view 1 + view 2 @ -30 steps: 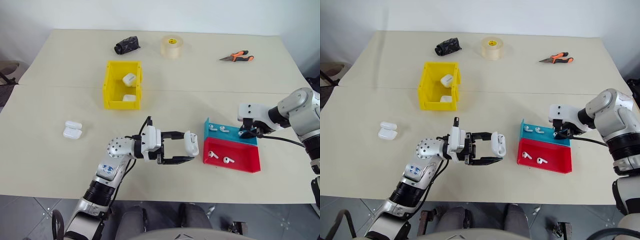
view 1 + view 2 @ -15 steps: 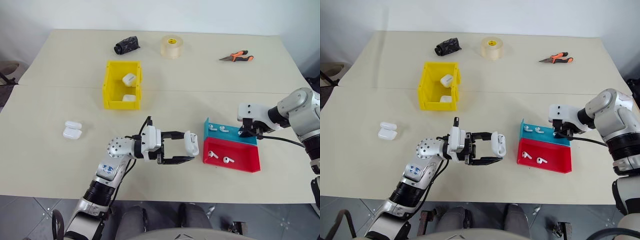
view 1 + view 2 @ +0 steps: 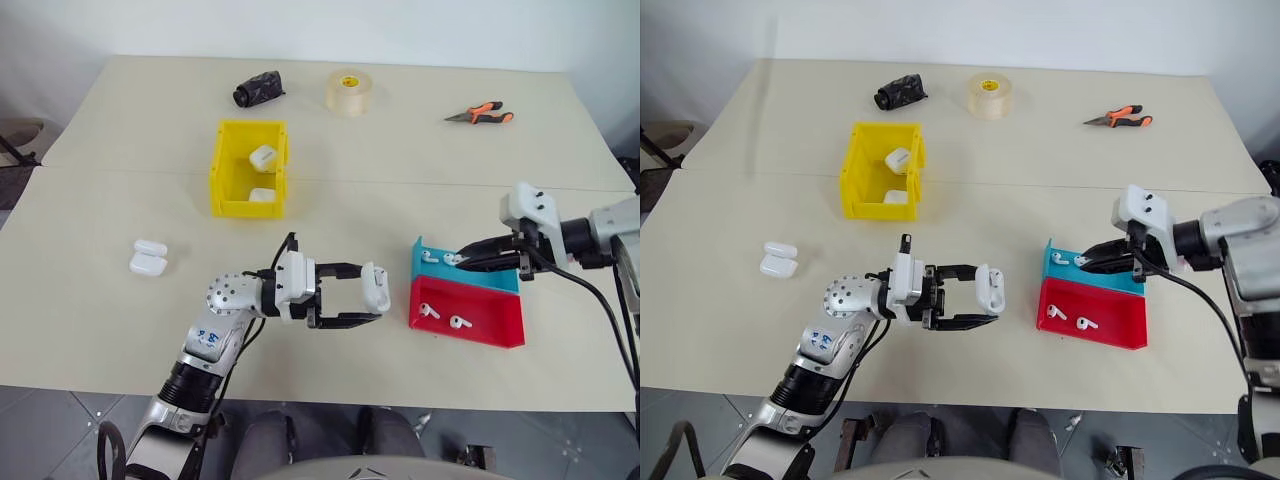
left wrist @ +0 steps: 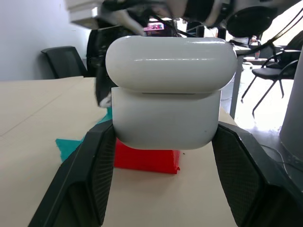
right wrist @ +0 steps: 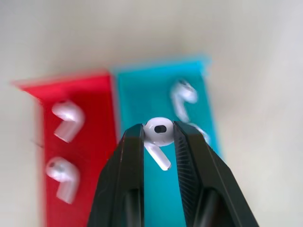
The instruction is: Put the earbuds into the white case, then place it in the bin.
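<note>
The bright yellow rectangular plastic bin [image 3: 249,169] holds two small white cases. The blue angled tray [image 3: 462,270] carries two tiny glossy white earbuds [image 5: 183,96]; the red angled tray [image 3: 468,313] beside it carries two more. The right gripper [image 5: 158,134], lifted above the blue tray and pointing left, pinches one earbud [image 5: 158,131]. The left gripper [image 3: 368,301], level and pointing right, clamps the rounded white plastic case [image 4: 169,89] above the table just left of the trays, its lid open
</note>
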`<state>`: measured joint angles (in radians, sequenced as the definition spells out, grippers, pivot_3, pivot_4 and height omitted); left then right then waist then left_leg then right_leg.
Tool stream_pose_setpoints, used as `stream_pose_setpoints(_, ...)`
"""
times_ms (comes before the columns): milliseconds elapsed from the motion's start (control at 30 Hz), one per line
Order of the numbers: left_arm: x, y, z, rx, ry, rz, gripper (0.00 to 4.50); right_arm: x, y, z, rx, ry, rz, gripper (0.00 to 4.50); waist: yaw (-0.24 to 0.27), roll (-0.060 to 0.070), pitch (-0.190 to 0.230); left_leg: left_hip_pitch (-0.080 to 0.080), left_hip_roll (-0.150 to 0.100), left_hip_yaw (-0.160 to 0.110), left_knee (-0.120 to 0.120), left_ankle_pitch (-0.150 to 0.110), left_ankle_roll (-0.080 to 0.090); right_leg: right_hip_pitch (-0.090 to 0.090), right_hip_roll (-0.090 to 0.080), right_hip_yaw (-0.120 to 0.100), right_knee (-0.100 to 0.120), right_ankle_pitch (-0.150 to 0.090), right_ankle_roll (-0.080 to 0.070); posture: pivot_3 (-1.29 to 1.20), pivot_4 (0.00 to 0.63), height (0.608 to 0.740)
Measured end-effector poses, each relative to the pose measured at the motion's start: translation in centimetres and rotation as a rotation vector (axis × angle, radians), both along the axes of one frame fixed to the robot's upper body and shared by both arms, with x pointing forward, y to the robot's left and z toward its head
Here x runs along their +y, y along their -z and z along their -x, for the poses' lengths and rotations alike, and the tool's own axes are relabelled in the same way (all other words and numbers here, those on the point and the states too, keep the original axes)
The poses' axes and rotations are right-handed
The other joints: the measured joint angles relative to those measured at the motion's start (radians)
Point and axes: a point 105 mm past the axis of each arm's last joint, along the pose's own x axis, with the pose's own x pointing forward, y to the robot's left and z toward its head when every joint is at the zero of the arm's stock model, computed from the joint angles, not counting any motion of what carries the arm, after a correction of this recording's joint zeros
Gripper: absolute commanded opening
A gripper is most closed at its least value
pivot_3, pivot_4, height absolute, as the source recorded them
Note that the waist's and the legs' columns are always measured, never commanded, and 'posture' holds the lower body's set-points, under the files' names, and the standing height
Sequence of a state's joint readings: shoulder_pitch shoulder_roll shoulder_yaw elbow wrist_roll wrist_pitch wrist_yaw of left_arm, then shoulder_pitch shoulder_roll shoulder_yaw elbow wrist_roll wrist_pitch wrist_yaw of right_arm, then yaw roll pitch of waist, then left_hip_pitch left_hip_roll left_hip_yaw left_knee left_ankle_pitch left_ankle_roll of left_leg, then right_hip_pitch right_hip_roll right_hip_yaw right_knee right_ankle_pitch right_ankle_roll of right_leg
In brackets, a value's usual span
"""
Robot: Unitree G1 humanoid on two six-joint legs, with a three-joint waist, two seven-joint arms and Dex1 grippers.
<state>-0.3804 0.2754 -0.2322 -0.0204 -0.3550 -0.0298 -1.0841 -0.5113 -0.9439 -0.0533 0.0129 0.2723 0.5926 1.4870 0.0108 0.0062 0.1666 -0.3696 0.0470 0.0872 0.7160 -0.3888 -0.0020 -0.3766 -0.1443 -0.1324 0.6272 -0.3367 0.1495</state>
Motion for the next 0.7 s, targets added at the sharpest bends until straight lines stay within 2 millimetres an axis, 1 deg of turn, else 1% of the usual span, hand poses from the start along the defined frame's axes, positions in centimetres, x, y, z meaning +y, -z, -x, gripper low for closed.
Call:
stream_pose_setpoints(33,0.0,0.0,0.0,0.000,0.000,0.001,2.71,0.6,0.0,0.5,0.011,-0.011,-0.059,0.64,0.002,0.000,0.000,0.000,0.000,0.000,0.000,0.000,0.000,0.000,0.000,0.000,0.000,0.000,0.000,0.00,0.150,0.740)
stream_pose_setpoints(100,0.0,0.0,-0.3,0.008,0.000,0.004,2.71,2.5,-0.6,1.8,0.010,-0.031,-0.244,0.64,0.006,0.000,0.000,0.000,0.000,0.000,0.000,0.000,0.000,0.000,0.000,0.000,0.001,0.000,0.000,0.00,0.150,0.740)
stream_pose_setpoints(200,-0.2,-0.1,-1.1,0.020,-0.001,0.005,2.71,4.7,-1.6,3.7,0.017,-0.021,-0.523,0.64,0.013,0.000,0.000,0.000,0.000,0.000,0.000,0.000,0.000,0.000,0.000,0.000,0.001,0.000,0.000,0.00,0.150,0.740)
stream_pose_setpoints(267,-0.2,-0.4,-1.4,0.010,0.006,0.009,2.71,5.7,-2.1,4.7,0.022,0.004,-0.682,0.64,0.016,-0.001,0.000,0.000,-0.001,-0.001,0.001,0.000,0.000,0.000,0.000,0.000,0.001,0.000,0.000,0.00,0.150,0.740)
stream_pose_setpoints(300,-0.3,-0.5,-1.5,0.010,0.010,0.008,2.71,6.1,-2.2,5.0,0.025,0.009,-0.731,0.64,0.016,-0.001,0.000,0.000,-0.001,0.000,0.000,0.000,0.000,0.000,0.000,0.000,0.001,0.000,0.000,0.00,0.150,0.740)
stream_pose_setpoints(367,-0.3,-0.6,-1.7,0.014,0.013,0.017,2.71,6.5,-2.5,5.5,0.026,0.036,-0.812,0.64,0.016,-0.001,0.000,0.000,-0.001,-0.001,0.000,0.000,0.000,0.000,0.000,0.000,0.001,0.000,0.000,0.00,0.150,0.740)
stream_pose_setpoints(433,-0.6,-0.9,-1.8,0.016,0.027,0.027,2.71,6.9,-2.4,5.8,0.038,0.072,-0.864,0.64,0.014,-0.001,0.000,0.000,-0.001,-0.001,0.000,0.000,0.000,0.000,0.000,0.000,0.000,0.000,0.000,0.00,0.150,0.740)
stream_pose_setpoints(600,-1.3,-1.9,-2.0,0.035,0.054,0.067,2.71,7.7,-1.8,6.0,0.045,0.123,-0.934,0.64,0.012,-0.001,0.000,0.001,-0.001,0.000,-0.001,0.000,0.000,0.000,0.000,0.000,0.000,0.000,0.000,0.00,0.150,0.740)
stream_pose_setpoints(700,-1.4,-2.3,-2.1,0.038,0.059,0.076,2.71,7.9,-1.5,5.9,0.033,0.144,-0.954,0.64,0.012,0.000,0.000,0.001,-0.001,0.000,-0.001,0.000,0.000,0.000,0.000,0.001,0.000,0.000,0.000,0.00,0.150,0.740)
